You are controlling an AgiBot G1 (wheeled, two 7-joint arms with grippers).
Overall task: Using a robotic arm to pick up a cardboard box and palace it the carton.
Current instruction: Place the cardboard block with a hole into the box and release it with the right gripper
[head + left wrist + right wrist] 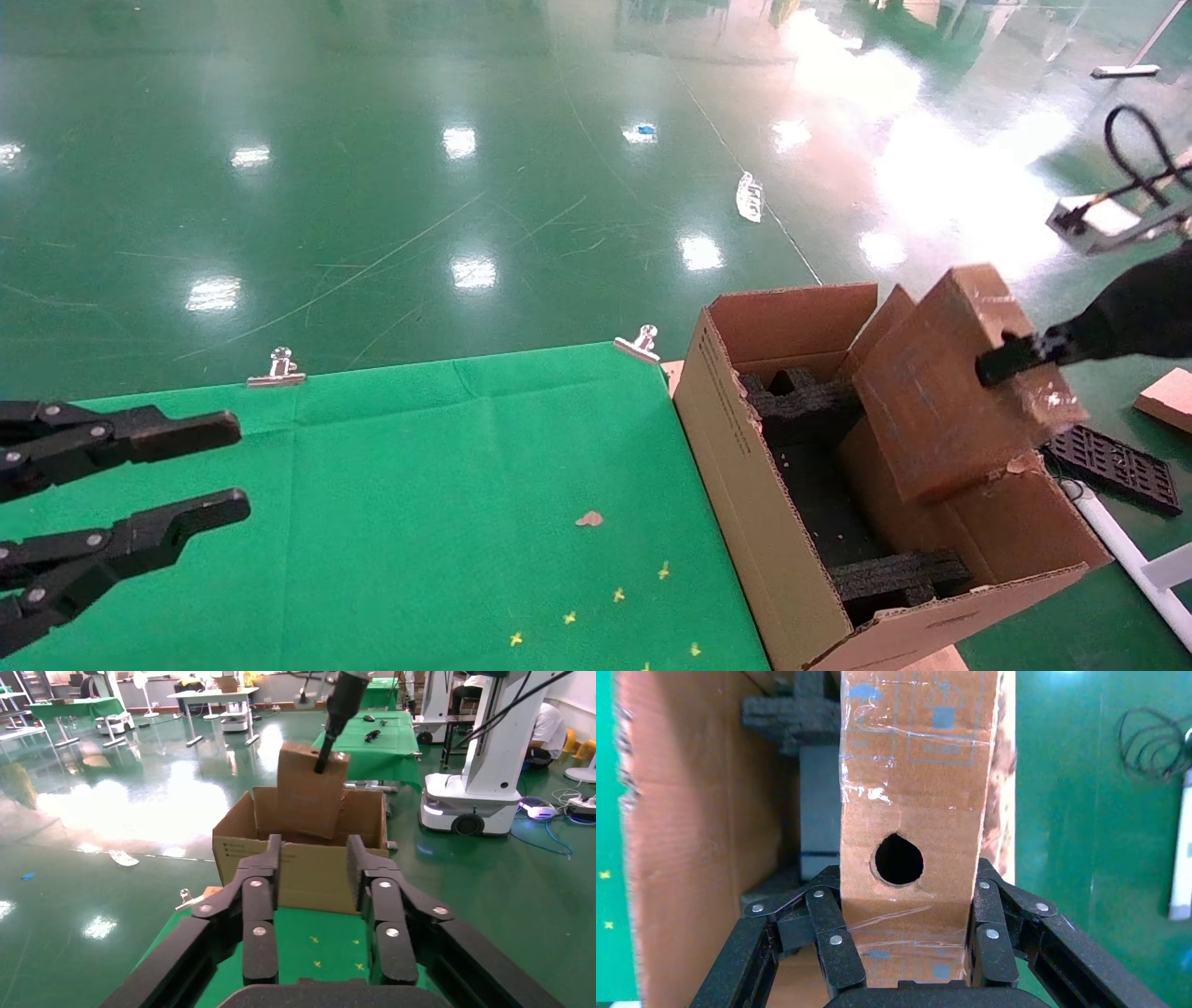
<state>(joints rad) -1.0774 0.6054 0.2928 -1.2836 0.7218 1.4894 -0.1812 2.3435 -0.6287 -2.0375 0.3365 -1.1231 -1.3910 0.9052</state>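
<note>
Seen from the robot's head camera, a green cloth-covered table (447, 485) fills the lower left, its far edge pinned by two silver binder clips (277, 369), with glossy green floor (419, 140) beyond. At about four o'clock, just beside the table's right edge, stands the carton (745, 447), a large open brown corrugated shipping box with raised flaps, small printed text on its left side and black foam inserts (801, 396) inside. Above its opening, at about three o'clock, the right gripper (1010, 359), black and two-fingered on a black wrist, comes in from the right edge and pinches the cardboard box (941, 401), a slim flat brown rectangular box with worn corners. The box is tilted, its lower end dipping within the carton's raised flaps while its upper end stands clear above them. The right wrist camera shows that gripper's fingers (838, 941) pressed against both broad faces of the box's narrow edge, which bears a round hole (898, 859) and strips of clear tape. The left gripper (191, 471), bare black linked fingers, hovers over the table at about nine o'clock, slightly open and holding nothing. A small tan scrap (589, 519) and tiny yellow cross marks (617, 595) lie on the cloth near six o'clock. A black plastic grid (1113, 466) lies on the floor right of the carton.
</note>
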